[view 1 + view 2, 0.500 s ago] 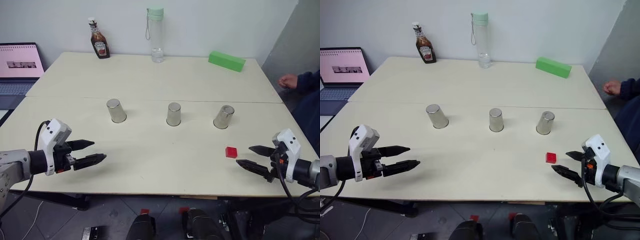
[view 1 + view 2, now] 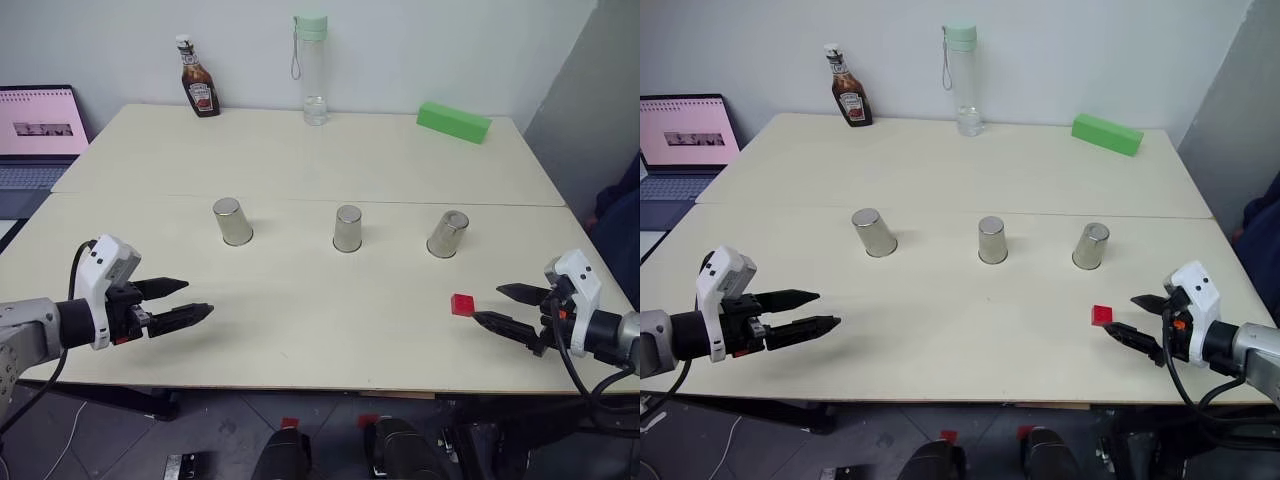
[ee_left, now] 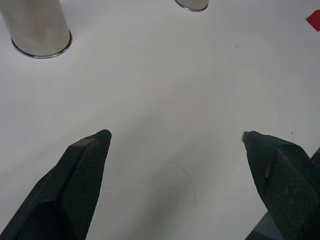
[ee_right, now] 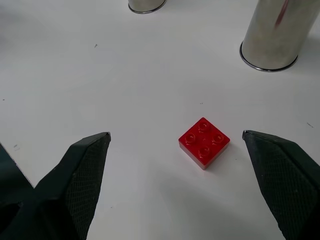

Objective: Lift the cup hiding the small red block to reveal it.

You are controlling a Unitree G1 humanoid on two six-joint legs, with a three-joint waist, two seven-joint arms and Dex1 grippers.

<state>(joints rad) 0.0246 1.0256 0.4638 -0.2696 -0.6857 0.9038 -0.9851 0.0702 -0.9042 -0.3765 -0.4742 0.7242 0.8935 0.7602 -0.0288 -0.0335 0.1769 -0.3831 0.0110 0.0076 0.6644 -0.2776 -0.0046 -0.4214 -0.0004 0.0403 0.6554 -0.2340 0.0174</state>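
Red block sits uncovered before right gripper, jaws wide, empty. Person's hand gone from table's right edge (setup seemingly pending). Left gripper open, idle.

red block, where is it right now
In the left eye view the small red block sits uncovered on the table's near right part, just in front of the rightmost cup and just ahead of the open right gripper.
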